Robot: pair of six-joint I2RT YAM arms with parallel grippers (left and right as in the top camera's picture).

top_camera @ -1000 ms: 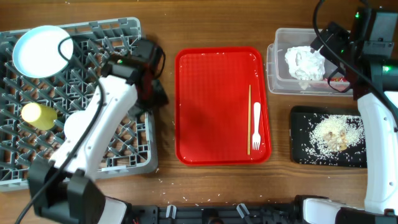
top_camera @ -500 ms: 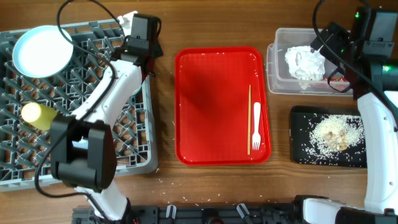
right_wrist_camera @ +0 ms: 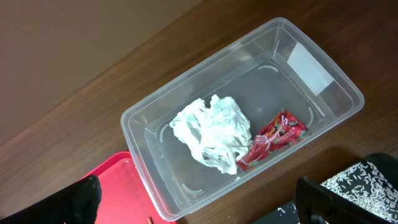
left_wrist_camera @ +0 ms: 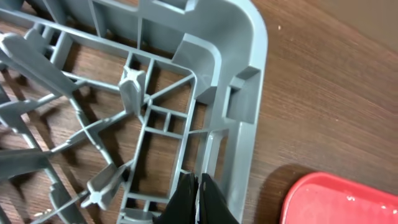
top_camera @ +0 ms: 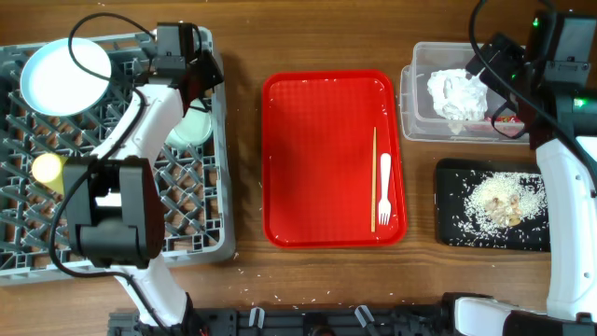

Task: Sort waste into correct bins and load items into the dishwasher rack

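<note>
The grey dishwasher rack (top_camera: 112, 224) holds a white plate (top_camera: 62, 77), a yellow cup (top_camera: 47, 168) and a pale teal bowl (top_camera: 191, 131), which my left arm partly covers. My left gripper (top_camera: 207, 77) (left_wrist_camera: 199, 198) is shut and empty above the rack's (left_wrist_camera: 245, 93) far right corner. A white fork (top_camera: 384, 191) and a wooden stick (top_camera: 374, 177) lie on the red tray (top_camera: 317, 159). The clear tub (right_wrist_camera: 186, 186) holds the crumpled napkin (right_wrist_camera: 211, 137) and red wrapper (right_wrist_camera: 273, 140). My right gripper (right_wrist_camera: 202, 205) hangs open above it. Rice scraps (top_camera: 504, 201) lie on the black tray (top_camera: 452, 229).
The red tray's corner (left_wrist_camera: 348, 199) shows just right of the rack wall, with bare wooden table (left_wrist_camera: 329, 93) between them. The right arm (top_camera: 560, 177) runs along the table's right edge beside the black tray. A few rice grains dot the table's front edge.
My left arm has swung from the rack's right side up to its far right corner. Its jaws have closed with nothing in them. The teal bowl now shows in the rack.
</note>
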